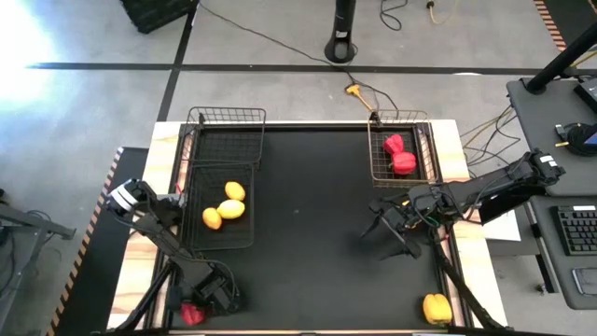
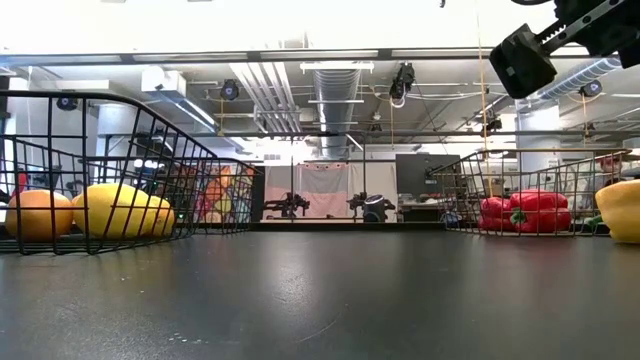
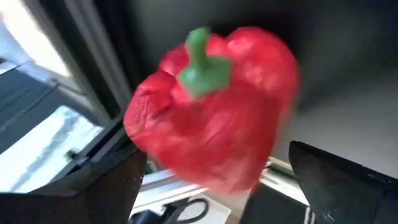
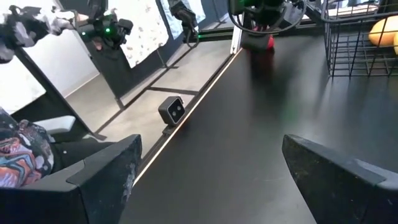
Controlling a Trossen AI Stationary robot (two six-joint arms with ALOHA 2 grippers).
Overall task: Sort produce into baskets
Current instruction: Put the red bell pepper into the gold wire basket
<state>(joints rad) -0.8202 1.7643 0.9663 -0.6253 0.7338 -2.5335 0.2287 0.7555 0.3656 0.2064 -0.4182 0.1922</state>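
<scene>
My left gripper [image 1: 201, 306] is at the table's near left corner, open at a lumpy red pepper [image 3: 217, 118] with a green stem; the pepper also shows in the high view [image 1: 191, 315]. My right gripper [image 1: 384, 235] is open and empty above the mat right of centre, its fingers wide apart in its wrist view [image 4: 208, 162]. Three yellow lemon-like ovals [image 1: 225, 207] lie in the left basket [image 1: 198, 245]. Two red peppers [image 1: 399, 155] lie in the right basket [image 1: 377, 177]. A yellow bell pepper [image 1: 436, 307] rests on the table at the near right. My left gripper has the red pepper's body between its two fingers [image 3: 118, 180], one on each side [image 3: 152, 149], coming from above. The stem [image 3: 202, 65] points back toward the wrist. The pepper is still on the table.
An empty wire basket [image 1: 227, 119] stands at the far left, just beyond the lemon basket. The black mat [image 1: 308, 215] between the baskets is bare. The table's near edge and wooden rim [image 1: 126, 280] lie close beside my left gripper.
</scene>
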